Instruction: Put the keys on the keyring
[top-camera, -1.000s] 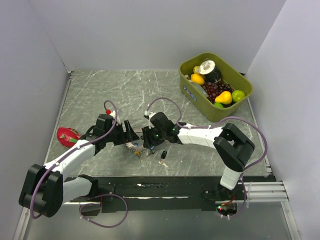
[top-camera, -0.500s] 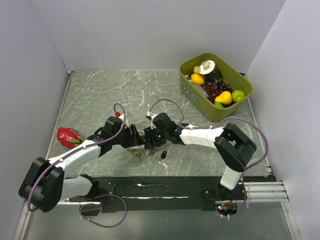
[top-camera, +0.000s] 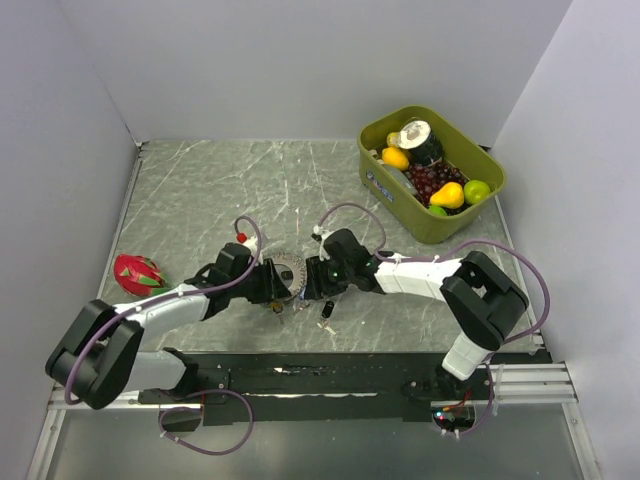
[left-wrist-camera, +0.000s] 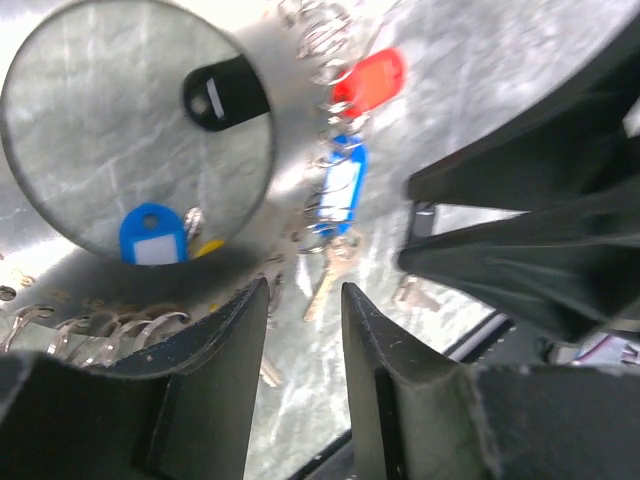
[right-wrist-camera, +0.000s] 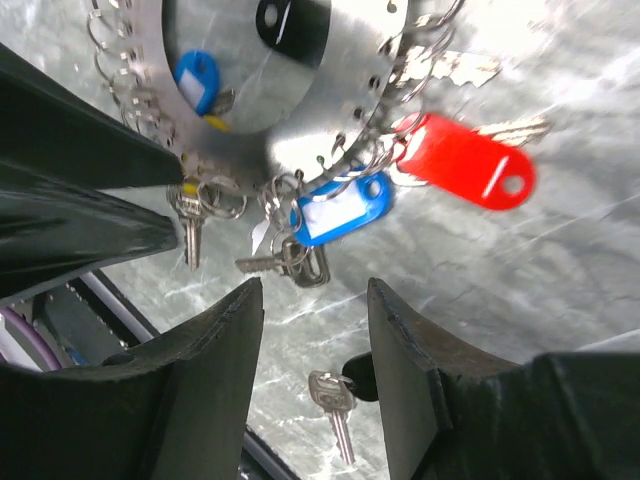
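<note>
Left fingers (left-wrist-camera: 225, 380) are apart with a narrow gap and nothing clearly pinched. The ring (left-wrist-camera: 288, 170) rim sits right at one fingertip, and a small bare key (left-wrist-camera: 322, 280) hangs across the gap. My read is that they are lined up on the rim to steady the ring, but I cannot tell if there is contact.

Right fingers (right-wrist-camera: 205, 380) are open and empty, with bare surface (top-camera: 200, 190) showing between them. They face the left fingers from the other side of the ring, low and close. That fits one arm bracing the ring while the other feeds keys.

The ring lies between the two sets of fingers, near the front edge of the surface. It may be tilted up a bit, since there is shadow under it. Its rim is punched with holes that carry small split loops.

The red key (right-wrist-camera: 460, 160) and blue key (right-wrist-camera: 340, 212) hang off those loops on the right arm's side, so they look already on. A second blue tag (left-wrist-camera: 150, 235) and a black tag (left-wrist-camera: 225, 95) show through the ring's hole.

The loose black key (right-wrist-camera: 335, 410) lies on the surface just past the right fingers, apart from the ring. It is probably the next one to grab, and it lies flat, so the pick will be fiddly.

Further out, the red fruit (top-camera: 135, 272) at the left edge and the green bin (top-camera: 375, 180) at the far right are well clear and not involved.
</note>
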